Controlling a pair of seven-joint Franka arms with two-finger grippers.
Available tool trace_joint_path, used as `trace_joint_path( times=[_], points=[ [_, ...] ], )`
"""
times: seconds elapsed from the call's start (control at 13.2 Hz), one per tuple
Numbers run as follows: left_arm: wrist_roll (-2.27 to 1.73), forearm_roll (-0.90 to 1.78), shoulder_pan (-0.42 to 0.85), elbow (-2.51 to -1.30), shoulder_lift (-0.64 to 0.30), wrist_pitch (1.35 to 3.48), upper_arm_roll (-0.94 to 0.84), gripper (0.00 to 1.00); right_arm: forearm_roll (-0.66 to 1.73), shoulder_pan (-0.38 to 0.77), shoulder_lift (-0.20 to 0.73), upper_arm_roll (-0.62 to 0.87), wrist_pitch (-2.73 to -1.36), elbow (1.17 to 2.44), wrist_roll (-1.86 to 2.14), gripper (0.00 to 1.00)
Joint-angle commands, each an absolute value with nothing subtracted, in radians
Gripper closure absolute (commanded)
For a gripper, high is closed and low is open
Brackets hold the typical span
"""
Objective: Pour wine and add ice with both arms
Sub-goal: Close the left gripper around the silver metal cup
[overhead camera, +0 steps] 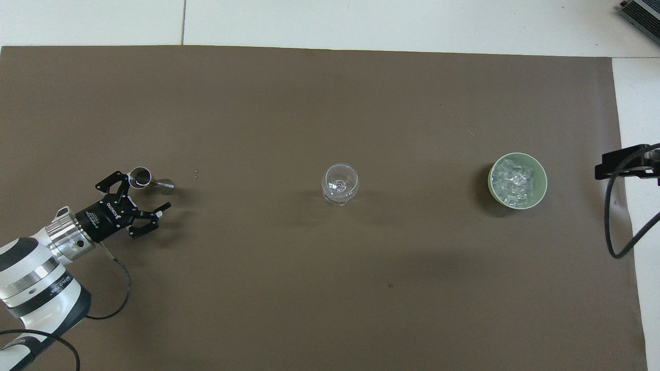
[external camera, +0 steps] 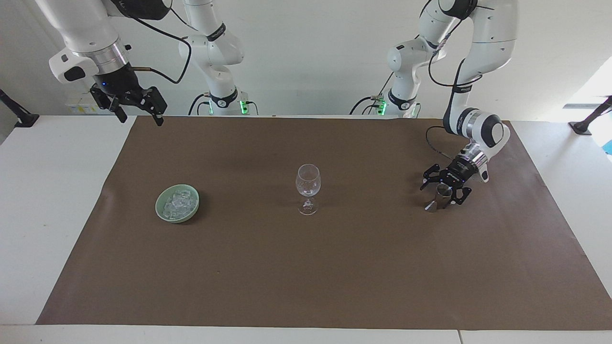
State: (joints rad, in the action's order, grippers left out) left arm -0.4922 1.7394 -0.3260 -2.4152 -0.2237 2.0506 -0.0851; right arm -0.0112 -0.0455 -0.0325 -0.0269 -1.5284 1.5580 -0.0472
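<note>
Clear glassy ice (external camera: pixel 177 204) heaped in green bowl (external camera: pixel 162 212); both hands' fingers apart.

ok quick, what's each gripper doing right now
left gripper: open, holding nothing, low beside the jigger
right gripper: open, empty, waiting raised over the table edge

Clear, whitish ice (external camera: pixel 178 204) cubes heaped in a pale green bowl (overhead camera: pixel 542 181) toward the right arm's end; empty wine glass (external camera: pixel 308 184) upright mid-mat; small metal jigger (overhead camera: pixel 139 178) upright toward the left arm's end.
</note>
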Motion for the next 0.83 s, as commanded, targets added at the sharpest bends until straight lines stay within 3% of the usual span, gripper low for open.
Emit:
trace_joint_path(
  times=[0.0, 0.76],
  points=[
    [-0.474, 1.781, -0.313, -2.421, -0.222, 2.048, -0.077, 0.00, -0.005, -0.054, -0.051, -0.021, -1.516, 1.569, -0.028, 0.00],
    [-0.462, 1.816, -0.316, -2.414, -0.218, 1.997, -0.075, 0.05, -0.005, -0.054, -0.051, -0.021, -1.516, 1.569, -0.028, 0.00]
  ],
)
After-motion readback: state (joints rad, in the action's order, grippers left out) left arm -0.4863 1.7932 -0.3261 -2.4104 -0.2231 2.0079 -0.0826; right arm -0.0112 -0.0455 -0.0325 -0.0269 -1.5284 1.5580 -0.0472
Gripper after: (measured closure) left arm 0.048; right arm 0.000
